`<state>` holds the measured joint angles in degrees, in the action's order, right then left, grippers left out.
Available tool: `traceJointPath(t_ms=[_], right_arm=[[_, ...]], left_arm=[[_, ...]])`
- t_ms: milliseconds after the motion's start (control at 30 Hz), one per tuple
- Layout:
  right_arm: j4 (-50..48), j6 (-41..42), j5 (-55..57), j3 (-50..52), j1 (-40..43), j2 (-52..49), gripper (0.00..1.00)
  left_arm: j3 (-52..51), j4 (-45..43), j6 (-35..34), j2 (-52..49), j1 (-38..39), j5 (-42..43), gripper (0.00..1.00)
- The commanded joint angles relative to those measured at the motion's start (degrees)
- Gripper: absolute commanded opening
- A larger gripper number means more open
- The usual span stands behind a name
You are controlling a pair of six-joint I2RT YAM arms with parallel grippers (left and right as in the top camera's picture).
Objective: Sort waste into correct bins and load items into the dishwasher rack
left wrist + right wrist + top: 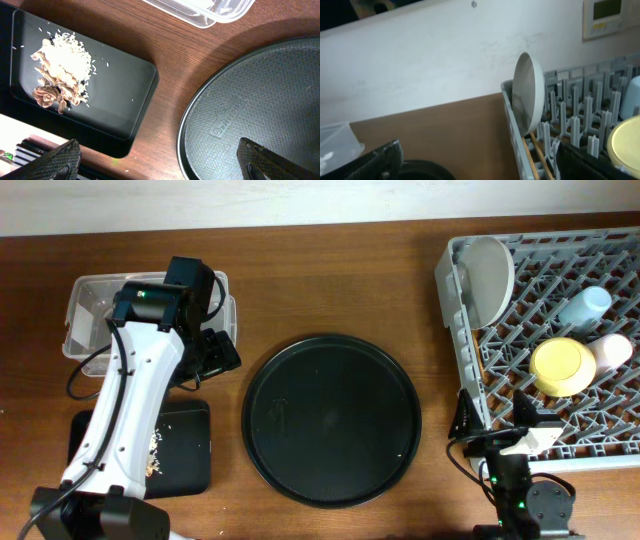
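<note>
The grey dishwasher rack [600, 450] at the right holds a pale plate [490, 275] on edge, a blue cup [585, 305], a pink cup [612, 352] and a yellow bowl [562, 365]. Wooden chopsticks [536, 150] lie along its left wall below the plate [529, 97]. Food scraps [60, 70] sit in the shallow black tray [120, 95]. My left gripper [215, 350] hangs open and empty between the clear tub [90, 310] and that tray [185, 445]. My right gripper [495, 415] stands open at the rack's front-left corner, holding nothing.
A large round black tray [332, 420] lies in the middle of the wooden table, bare inside. Its rim [190, 125] comes close to the shallow tray's corner. A white wall rises behind the table's far edge.
</note>
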<state>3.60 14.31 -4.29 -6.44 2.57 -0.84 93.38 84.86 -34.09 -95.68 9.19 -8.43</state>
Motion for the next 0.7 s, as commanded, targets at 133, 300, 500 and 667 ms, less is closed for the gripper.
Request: traceJointPath(t_ms=[133, 300, 500, 667], right_arm=[[-10.29, -4.02, -3.08, 6.12, 0.42, 0.63, 0.99], [-6.47, -16.17, -6.01, 6.12, 0.42, 0.63, 0.99], [0.44, -17.33, -2.58, 6.12, 0.46, 0.66, 0.99], [0.57, -17.29, -0.57, 6.12, 0.46, 0.66, 0.99]], left_arm=[[0.46, 0.04, 0.24, 0.39, -0.26, -0.59, 0.99], [0.46, 0.04, 0.26, 0.39, -0.26, -0.59, 0.99], [0.46, 0.04, 0.24, 0.39, -0.26, -0.59, 0.99], [0.46, 0.04, 0.26, 0.39, -0.26, -0.59, 0.99]])
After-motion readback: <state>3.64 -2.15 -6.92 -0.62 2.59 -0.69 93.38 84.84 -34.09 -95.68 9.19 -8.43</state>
